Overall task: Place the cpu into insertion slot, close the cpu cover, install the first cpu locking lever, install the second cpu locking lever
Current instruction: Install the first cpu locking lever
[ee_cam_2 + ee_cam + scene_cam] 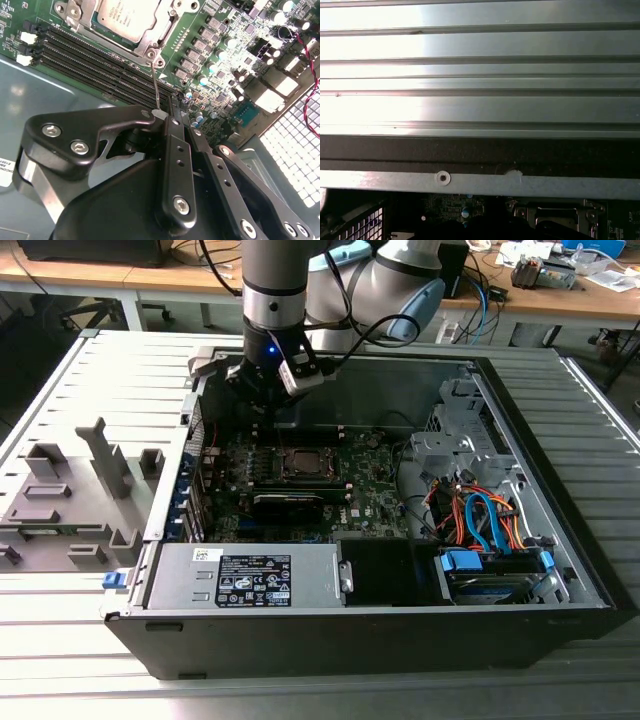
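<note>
Silver cpu (127,17) is sitting in the socket, cover (161,31) closed over it. Gripper (167,112) fingers are pinching a thin lever (156,86) beside the socket; levers not yet latched, apparently.

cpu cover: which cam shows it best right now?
The second wrist view. The cpu cover is close up there, lying flat over the cpu, its frame and corner screw clear. In the exterior view the cpu cover is a small square on the board. In the first wrist view I cannot make it out.

The cpu (121,16) — silver-grey, flat — sits seated under the closed cpu cover (161,31).
</note>
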Motion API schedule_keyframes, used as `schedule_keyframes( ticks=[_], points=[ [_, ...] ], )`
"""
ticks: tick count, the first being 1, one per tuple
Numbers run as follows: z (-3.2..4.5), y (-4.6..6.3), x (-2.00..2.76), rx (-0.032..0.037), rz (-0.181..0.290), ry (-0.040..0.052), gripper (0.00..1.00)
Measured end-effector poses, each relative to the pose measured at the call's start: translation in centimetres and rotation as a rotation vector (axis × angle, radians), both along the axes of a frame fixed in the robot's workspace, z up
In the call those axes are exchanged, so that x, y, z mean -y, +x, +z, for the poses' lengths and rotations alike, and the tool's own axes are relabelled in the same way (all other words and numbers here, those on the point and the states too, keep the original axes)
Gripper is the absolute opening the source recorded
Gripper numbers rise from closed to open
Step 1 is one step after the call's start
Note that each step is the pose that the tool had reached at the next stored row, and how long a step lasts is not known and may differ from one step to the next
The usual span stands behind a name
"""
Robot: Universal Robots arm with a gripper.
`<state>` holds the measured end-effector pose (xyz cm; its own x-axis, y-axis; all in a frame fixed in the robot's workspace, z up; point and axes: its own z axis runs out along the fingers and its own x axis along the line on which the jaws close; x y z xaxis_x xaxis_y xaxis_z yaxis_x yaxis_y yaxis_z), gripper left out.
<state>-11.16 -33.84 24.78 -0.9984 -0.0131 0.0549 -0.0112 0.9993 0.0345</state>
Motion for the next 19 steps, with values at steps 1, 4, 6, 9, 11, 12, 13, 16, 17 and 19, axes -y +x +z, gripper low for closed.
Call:
schedule_keyframes(
  ticks=[1,4,6,9,11,12,13,16,17,19],
  points=[
    [-0.02,0.0,0.0,0.0,0.0,0.0001,0.11],
    [-0.06,0.01,-0.01,0.0001,0.0,0.0002,0.11],
    [-0.08,0.0,0.0,0.0,0.0,-0.0001,0.11],
    [-0.13,0.01,0.0,0.0001,0.0,0.0002,0.11],
    [-0.13,0.01,0.0,0.0001,0.0,0.0001,0.11],
    [-0.13,0.01,0.0,0.0001,0.0,-0.0003,0.11],
    [-0.13,0.01,0.0,0.0,0.0,-0.0005,0.11],
    [-0.12,0.01,-0.01,0.0002,0.0,-0.0004,0.11],
    [-0.08,0.01,-0.01,0.0007,0.0,-0.0003,0.11],
    [0.16,0.01,-0.03,0.0028,0.0,0.0012,0.11]
  ],
)
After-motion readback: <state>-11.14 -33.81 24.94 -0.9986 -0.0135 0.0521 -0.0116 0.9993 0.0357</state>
